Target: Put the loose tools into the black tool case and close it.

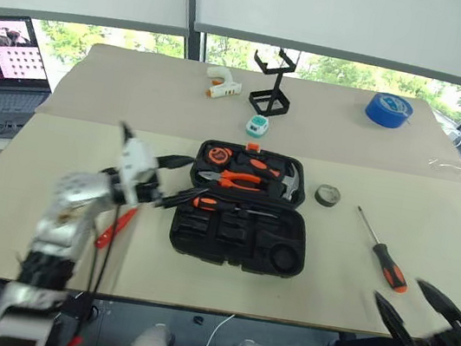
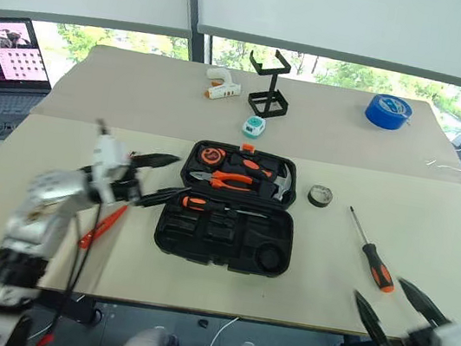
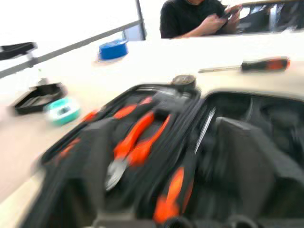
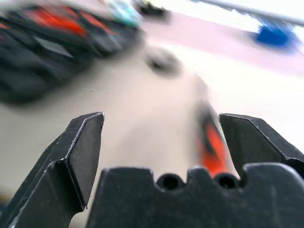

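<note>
On the table [image 1: 51, 197], the black tool case [image 1: 181, 234] lies open at the middle. Its far half is full of orange-handled kit. Its near half holds one screwdriver [image 1: 225, 206] in the slot along the hinge, and the other moulded slots look bare.

The step in hand looks like fetching the next loose piece, and the lid should stay open until every slot is filled. The second screwdriver [image 1: 380, 252] lies on the table to the right of the case, handle toward the robot. It is best taken across the thick handle, with the jaws square to it, then lowered flat into a long slot instead of being dropped. The small dark tape roll [image 1: 327, 194] sits just beside the case's right edge and looks suited to the round recess in the near half. A slim orange tool [image 1: 117, 227] lies on the table left of the case, partly under the left arm. I cannot tell whether it is the knife or the tester pen.

The left tool [image 1: 175, 180] hangs at the case's left edge, its fingers spread and empty, near the stowed screwdriver but not gripping it. The right tool [image 1: 398, 289] hangs low at the table's near right edge, just short of the loose screwdriver. Its jaws are wide apart and hold nothing.
</note>
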You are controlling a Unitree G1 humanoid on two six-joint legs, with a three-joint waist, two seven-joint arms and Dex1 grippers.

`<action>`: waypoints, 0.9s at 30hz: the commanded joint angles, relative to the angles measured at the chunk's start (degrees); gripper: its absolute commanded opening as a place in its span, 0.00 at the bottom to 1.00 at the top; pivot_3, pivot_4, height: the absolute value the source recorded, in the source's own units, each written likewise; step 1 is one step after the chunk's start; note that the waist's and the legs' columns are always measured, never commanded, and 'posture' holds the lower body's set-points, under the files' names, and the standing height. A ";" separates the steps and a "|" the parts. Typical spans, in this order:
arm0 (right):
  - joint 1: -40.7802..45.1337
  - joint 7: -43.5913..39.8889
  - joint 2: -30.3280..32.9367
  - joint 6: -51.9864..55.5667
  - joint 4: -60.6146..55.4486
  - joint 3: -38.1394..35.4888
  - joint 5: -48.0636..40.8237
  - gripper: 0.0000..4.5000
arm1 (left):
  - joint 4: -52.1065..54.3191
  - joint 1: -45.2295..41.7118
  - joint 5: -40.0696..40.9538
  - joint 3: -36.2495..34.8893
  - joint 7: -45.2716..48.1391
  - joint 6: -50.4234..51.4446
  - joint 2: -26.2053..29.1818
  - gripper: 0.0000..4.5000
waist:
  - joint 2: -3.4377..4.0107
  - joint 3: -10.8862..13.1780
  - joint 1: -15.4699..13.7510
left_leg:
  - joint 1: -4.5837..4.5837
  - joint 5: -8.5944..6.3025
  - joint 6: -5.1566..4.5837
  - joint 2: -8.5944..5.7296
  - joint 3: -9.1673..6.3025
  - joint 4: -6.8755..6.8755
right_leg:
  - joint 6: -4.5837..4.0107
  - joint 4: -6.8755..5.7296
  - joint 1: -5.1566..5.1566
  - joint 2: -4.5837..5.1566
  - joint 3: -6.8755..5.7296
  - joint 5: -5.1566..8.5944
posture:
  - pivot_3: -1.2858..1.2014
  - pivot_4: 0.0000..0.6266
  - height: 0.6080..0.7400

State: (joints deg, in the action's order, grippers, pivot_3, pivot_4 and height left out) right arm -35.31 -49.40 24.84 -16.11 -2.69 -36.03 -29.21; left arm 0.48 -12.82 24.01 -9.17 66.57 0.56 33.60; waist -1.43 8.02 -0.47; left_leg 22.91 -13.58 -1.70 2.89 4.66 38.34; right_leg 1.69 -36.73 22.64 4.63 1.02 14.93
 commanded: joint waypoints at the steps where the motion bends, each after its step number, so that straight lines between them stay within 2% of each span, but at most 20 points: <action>1: -1.61 0.16 -1.45 -5.88 5.29 -3.30 1.08 1.00 | 9.74 9.10 3.98 -2.41 2.98 -0.94 2.53 0.99 | 0.01 0.01 -0.01 | -0.06 0.00 0.00 0.00 0.05 -0.01 | -0.11 0.04 -0.05 0.06 0.00 0.11 | 0.52 0.24 1.00; 2: -1.62 0.31 -1.67 -6.43 6.17 -3.34 1.34 1.00 | 11.33 11.74 4.36 -3.30 3.01 -0.67 3.11 0.99 | 0.00 0.01 0.00 | -0.08 0.00 0.00 0.03 0.10 -0.02 | -0.36 0.06 -0.05 0.17 0.00 0.26 | 0.52 0.24 1.00; 6: 0.86 1.30 -0.62 -4.56 4.19 -2.25 0.13 1.00 | 14.36 19.99 6.11 -5.73 2.61 -0.55 3.98 0.99 | 0.18 -0.08 0.29 | -0.19 -0.17 0.26 0.01 0.19 -0.07 | -0.41 0.04 -0.07 0.54 0.09 0.30 | 0.52 0.24 1.00; 9: 9.25 0.18 6.90 2.19 2.04 0.97 -0.40 1.00 | 15.38 24.72 6.47 -3.55 5.71 -2.69 3.48 0.99 | 0.28 -0.11 0.97 | -0.26 -0.17 0.25 -0.04 0.23 -0.10 | -0.40 0.03 -0.08 0.52 0.11 0.30 | 0.52 0.24 1.00; 14: 20.64 2.70 20.32 19.57 8.64 6.75 4.58 1.00 | 19.32 23.16 8.62 -0.92 2.07 -0.71 0.42 0.99 | 0.17 -0.05 0.65 | -0.56 -0.08 -0.16 -0.12 0.54 -0.10 | -0.32 0.07 -0.31 0.56 0.23 0.27 | 0.52 0.24 1.00; 18: 27.27 1.32 26.16 25.89 14.60 12.87 9.25 1.00 | 20.99 21.85 9.17 0.61 0.75 0.53 -0.03 0.99 | 0.14 -0.08 -0.69 | -0.41 -0.08 -0.15 -0.15 0.33 -0.13 | -0.24 0.08 -0.31 0.44 -0.16 0.33 | 0.52 0.24 1.00; 21: 33.26 0.69 28.47 31.32 20.08 17.61 11.88 1.00 | 22.86 21.45 9.78 2.12 0.84 1.93 0.33 0.99 | 0.18 -0.08 -0.28 | -0.34 -0.13 -0.21 -0.18 0.35 -0.24 | 0.03 0.15 -0.26 0.44 -0.12 0.24 | 0.52 0.24 1.00; 25: 39.50 1.98 29.31 32.76 26.27 20.93 15.18 0.78 | 24.52 20.32 9.99 2.91 -0.23 3.00 0.46 1.00 | 0.15 -0.10 0.50 | -0.34 -0.16 -0.26 -0.17 0.35 -0.25 | 0.21 0.60 -0.40 0.37 -0.04 0.06 | 0.52 0.24 1.00; 27: 41.10 1.68 28.80 31.97 27.30 21.30 15.37 0.63 | 24.72 19.97 10.00 3.04 -0.25 2.76 0.49 1.00 | 0.11 -0.12 0.50 | -0.33 -0.16 -0.27 -0.17 0.37 -0.24 | 0.26 0.68 -0.42 0.38 -0.04 0.03 | 0.52 0.24 1.00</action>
State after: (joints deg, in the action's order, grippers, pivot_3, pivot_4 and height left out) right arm 5.14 -48.44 53.48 15.74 22.95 -15.14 -15.23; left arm 23.36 7.55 33.02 -5.92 66.61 3.81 33.72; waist -1.32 7.90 0.04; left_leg 22.59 -13.74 -1.97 2.71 5.03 38.10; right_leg 1.96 -36.04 22.21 5.02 0.98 14.96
